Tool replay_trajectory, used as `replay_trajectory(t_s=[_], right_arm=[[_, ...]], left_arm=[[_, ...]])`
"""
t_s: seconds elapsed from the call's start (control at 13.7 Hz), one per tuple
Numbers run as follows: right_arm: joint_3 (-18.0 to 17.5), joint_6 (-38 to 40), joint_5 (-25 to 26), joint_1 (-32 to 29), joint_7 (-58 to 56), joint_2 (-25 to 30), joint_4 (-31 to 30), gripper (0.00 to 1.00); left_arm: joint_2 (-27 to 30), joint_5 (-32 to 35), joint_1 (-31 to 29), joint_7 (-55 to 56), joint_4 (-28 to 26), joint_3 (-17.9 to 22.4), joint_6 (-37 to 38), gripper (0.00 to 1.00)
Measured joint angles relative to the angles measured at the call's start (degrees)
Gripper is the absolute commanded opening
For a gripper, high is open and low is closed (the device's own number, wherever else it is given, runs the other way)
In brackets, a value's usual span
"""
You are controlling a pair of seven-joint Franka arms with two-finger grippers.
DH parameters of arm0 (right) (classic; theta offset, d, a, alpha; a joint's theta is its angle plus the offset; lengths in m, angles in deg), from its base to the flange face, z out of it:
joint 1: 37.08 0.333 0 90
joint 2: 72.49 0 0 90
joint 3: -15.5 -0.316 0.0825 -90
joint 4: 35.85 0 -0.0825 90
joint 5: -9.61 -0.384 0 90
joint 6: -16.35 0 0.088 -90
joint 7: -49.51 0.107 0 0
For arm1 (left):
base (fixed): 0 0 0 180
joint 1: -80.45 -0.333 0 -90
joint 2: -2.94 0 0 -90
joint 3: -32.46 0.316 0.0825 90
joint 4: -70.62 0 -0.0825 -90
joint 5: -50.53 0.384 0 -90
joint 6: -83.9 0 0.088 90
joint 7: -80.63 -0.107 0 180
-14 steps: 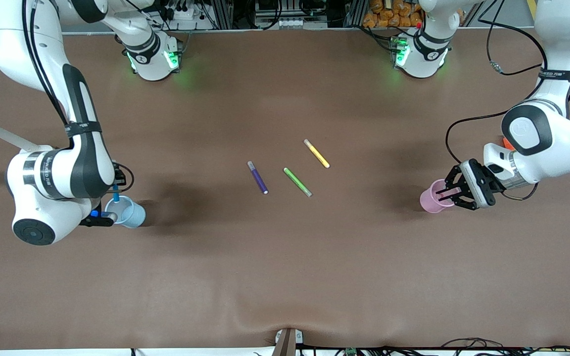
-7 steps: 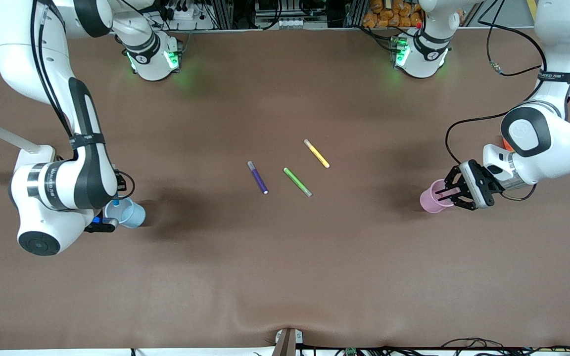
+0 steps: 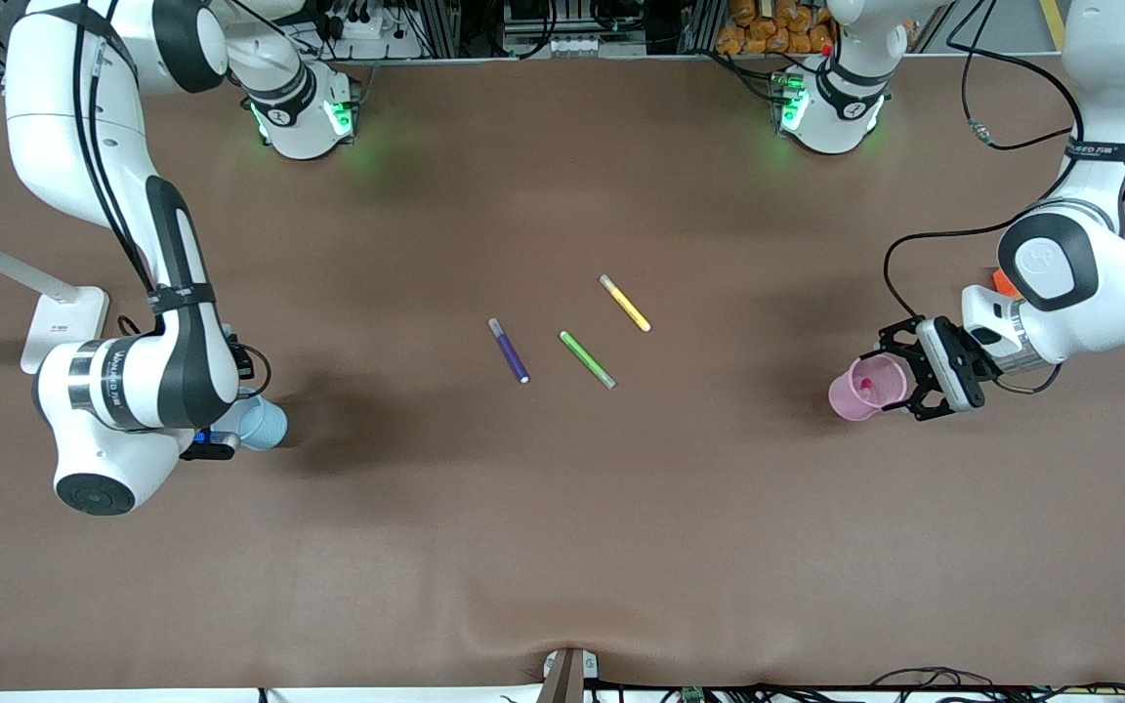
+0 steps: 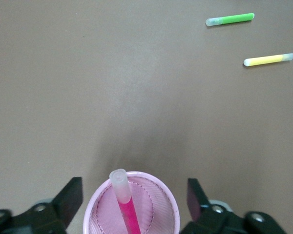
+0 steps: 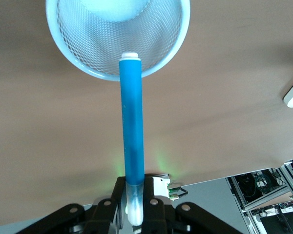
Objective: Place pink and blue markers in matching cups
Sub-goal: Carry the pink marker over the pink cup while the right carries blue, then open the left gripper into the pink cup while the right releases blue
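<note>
Left wrist: pink marker [image 4: 125, 206] between hand [image 4: 135, 202] fingers.

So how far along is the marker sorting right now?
Pink marker stands in the pink cup, left gripper open around it: done. Right gripper holds the blue marker over the blue cup; dropping it in remains.

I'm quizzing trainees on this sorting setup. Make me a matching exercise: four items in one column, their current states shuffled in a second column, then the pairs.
Items
1. pink marker
2. blue marker
3. left claw
4. purple marker

States
A. lying on the table beside the green marker
B. open around the pink cup
C. standing in the pink cup, released
D. gripped by the right claw over the blue cup

Pairs: 1-C, 2-D, 3-B, 4-A
</note>
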Motion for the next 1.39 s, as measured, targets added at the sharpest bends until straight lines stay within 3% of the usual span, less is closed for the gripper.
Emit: replay_trajectory(t_s=[0.8, 1.39], right_arm=[[0.0, -5.8, 0.0, -1.1, 0.0, -2.1, 0.3, 0.0], [-0.1, -10.2, 0.0, -1.1, 0.0, -3.0, 0.4, 0.0]], left_arm=[[1.6, 0.7, 0.4, 20.1, 4.5, -0.4, 6.3, 1.0], [1.9, 14.7, 2.5, 50.1, 15.7, -1.8, 19.5, 1.0]])
